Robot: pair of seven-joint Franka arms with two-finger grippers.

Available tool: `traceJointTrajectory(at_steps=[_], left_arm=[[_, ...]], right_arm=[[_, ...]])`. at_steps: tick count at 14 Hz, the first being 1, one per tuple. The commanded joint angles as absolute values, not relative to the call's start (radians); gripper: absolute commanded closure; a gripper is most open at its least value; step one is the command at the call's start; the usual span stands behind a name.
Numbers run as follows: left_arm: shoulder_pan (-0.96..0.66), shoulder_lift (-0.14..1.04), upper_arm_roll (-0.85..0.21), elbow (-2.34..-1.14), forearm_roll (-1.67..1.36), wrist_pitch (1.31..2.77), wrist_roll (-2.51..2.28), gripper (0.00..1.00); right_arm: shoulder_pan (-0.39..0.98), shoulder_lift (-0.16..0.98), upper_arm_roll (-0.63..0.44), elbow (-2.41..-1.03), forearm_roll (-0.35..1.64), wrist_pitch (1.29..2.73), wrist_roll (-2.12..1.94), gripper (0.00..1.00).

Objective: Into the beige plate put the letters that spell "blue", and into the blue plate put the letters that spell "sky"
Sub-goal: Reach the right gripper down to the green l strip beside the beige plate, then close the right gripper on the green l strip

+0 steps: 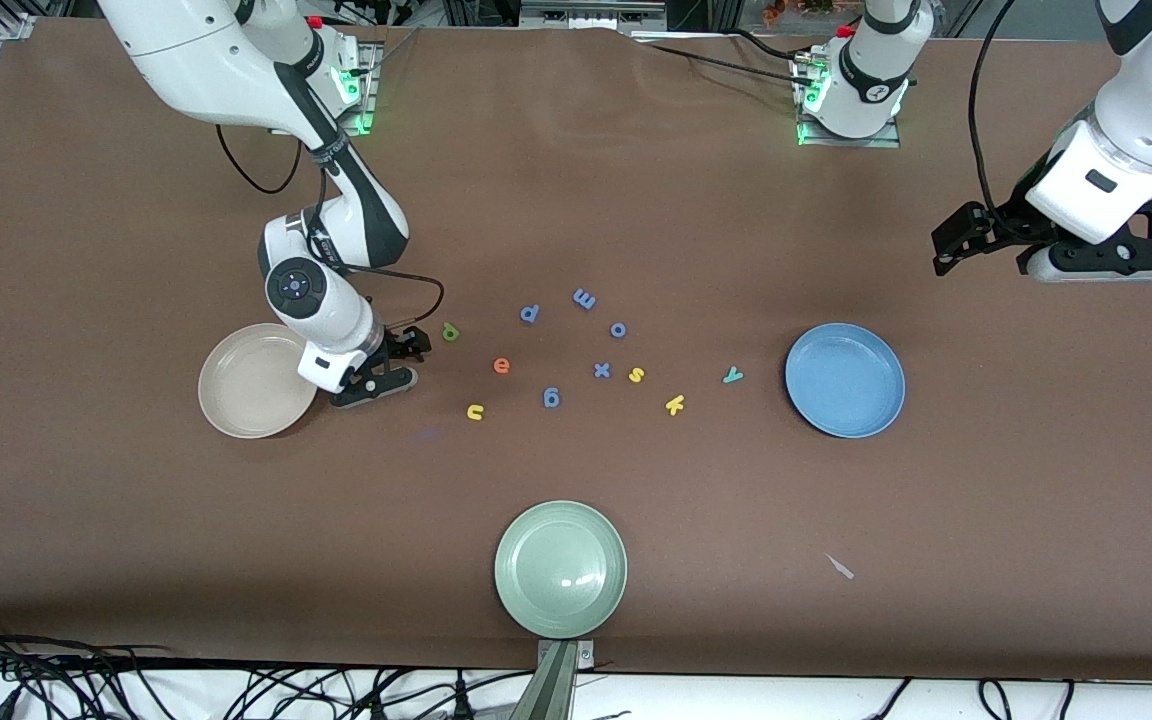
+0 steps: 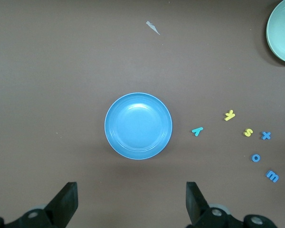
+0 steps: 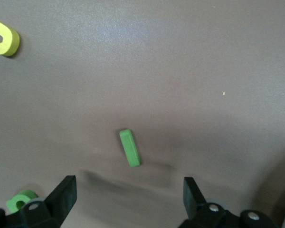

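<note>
Low over the table beside the beige plate (image 1: 254, 382), my right gripper (image 1: 382, 368) (image 3: 128, 194) stands open, with the green bar l (image 3: 129, 147) lying flat just ahead of its fingers, untouched. The gripper hides that bar in the front view. Close by lie the green b (image 1: 450, 332) (image 3: 21, 199), orange e (image 1: 501, 366) and yellow u (image 1: 475, 411) (image 3: 2, 39). The yellow s (image 1: 636, 375) (image 2: 248, 132), yellow k (image 1: 674, 404) (image 2: 230, 114) and teal y (image 1: 732, 375) (image 2: 197, 130) lie beside the blue plate (image 1: 844, 380) (image 2: 138, 126). My left gripper (image 1: 1101, 262) (image 2: 131, 199) waits open, high over the left arm's end of the table.
Several periwinkle letters (image 1: 602, 370) lie scattered among the coloured ones at mid-table. A pale green plate (image 1: 561, 568) (image 2: 282, 28) sits nearest the front camera. A small white scrap (image 1: 841, 567) lies nearer the camera than the blue plate.
</note>
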State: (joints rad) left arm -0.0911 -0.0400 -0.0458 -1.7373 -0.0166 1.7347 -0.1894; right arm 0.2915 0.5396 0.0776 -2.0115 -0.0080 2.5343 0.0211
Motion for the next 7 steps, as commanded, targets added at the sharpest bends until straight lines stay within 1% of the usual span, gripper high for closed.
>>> traceJointTrajectory(at_steps=[1, 2, 5, 6, 7], left_arm=[[-0.092, -0.049, -0.044, -1.746, -0.026, 1.74, -0.181, 0.0], [-0.092, -0.049, -0.044, -1.747, -0.026, 1.74, -0.181, 0.0], [-0.092, -0.049, -0.044, -1.746, -0.026, 1.74, -0.181, 0.0], [-0.092, -0.049, -0.044, -1.746, -0.026, 1.74, -0.181, 0.0], [-0.092, -0.049, -0.044, -1.746, -0.026, 1.74, -0.181, 0.0]], right_arm=[[0.29, 0.558, 0.078, -1.983, -0.015, 2.543, 0.002, 0.1], [0.29, 0.567, 0.078, -1.973, -0.015, 2.543, -0.002, 0.14], [0.29, 0.583, 0.078, -1.957, -0.017, 2.543, -0.008, 0.32], [0.29, 0.583, 0.078, -1.957, -0.017, 2.543, -0.009, 0.36], [0.29, 0.583, 0.078, -1.956, -0.018, 2.543, -0.009, 0.36]])
